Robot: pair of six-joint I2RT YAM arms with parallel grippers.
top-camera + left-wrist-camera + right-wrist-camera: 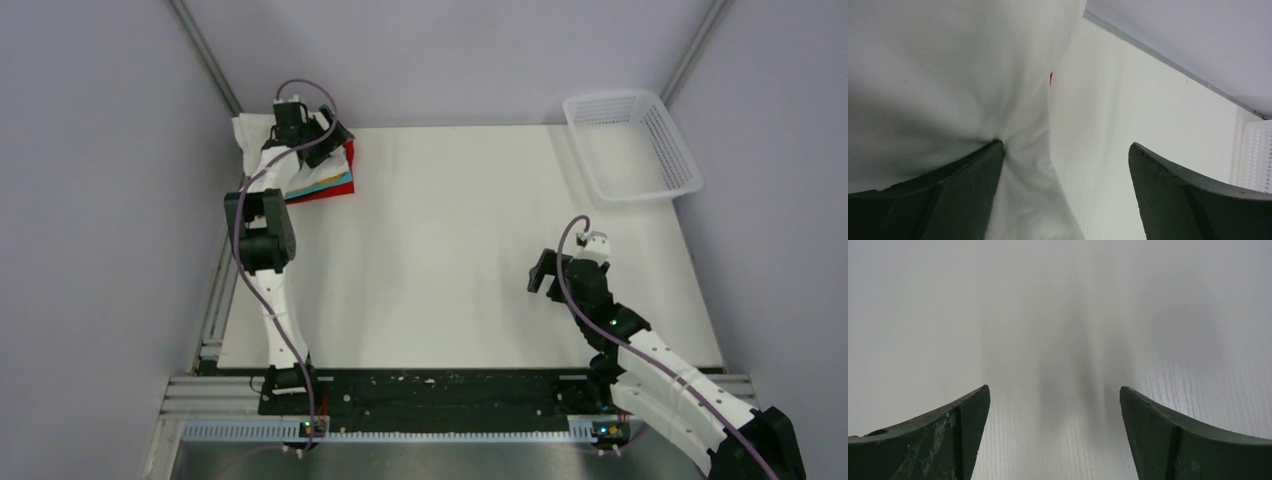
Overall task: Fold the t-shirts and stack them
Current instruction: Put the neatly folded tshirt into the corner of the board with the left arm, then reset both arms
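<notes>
The white tee [250,135] lies folded on a stack at the table's far left corner. Under it show a teal tee's edge [338,178] and a red tee's edge [338,190]; an orange tee's edge shows too. My left gripper [335,135] is over the stack, open. In the left wrist view the gripper [1065,147] has its left finger pressed into the white tee [938,75], with cloth partly between the jaws and a red speck [1051,78] at the cloth's edge. My right gripper [545,272] is open and empty over bare table, as the right wrist view [1054,390] shows.
A white mesh basket [630,145] stands at the far right corner; its edge shows in the left wrist view [1255,155]. Grey walls close in the table on the left, back and right. The white tabletop [450,250] lies between the arms.
</notes>
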